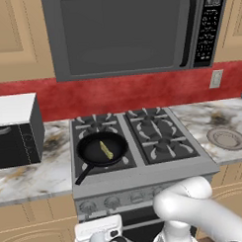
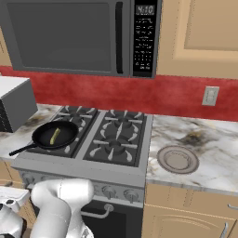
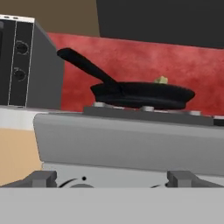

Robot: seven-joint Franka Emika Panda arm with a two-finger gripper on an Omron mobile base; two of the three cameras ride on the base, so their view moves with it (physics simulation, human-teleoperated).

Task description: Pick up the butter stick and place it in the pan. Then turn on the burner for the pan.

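1. Since the butter stick [image 1: 106,150] already lies inside the pan [image 1: 102,149], the step in hand is, by my reading, the burner knob.
2. Gripper [image 3: 112,179] sits low at the stove front, jaws spread wide, holding nothing; fingertips [image 3: 41,178] flank a knob [image 3: 74,183] on the control panel [image 3: 127,148] in the hand view.
3. To do it well: confirm that knob governs the front-left burner [image 1: 105,154], not a neighbour. Four knobs look alike, and which one is framed I cannot tell.
4. Centre the jaws on the knob, close squarely, then twist about its axis; an off-centre grip would likely slip.
5. Pan: on the front-left burner, handle [image 1: 84,174] pointing toward the stove's front-left corner; butter near its middle.
6. Plate [image 2: 177,159] on the right counter: nothing visible in it.
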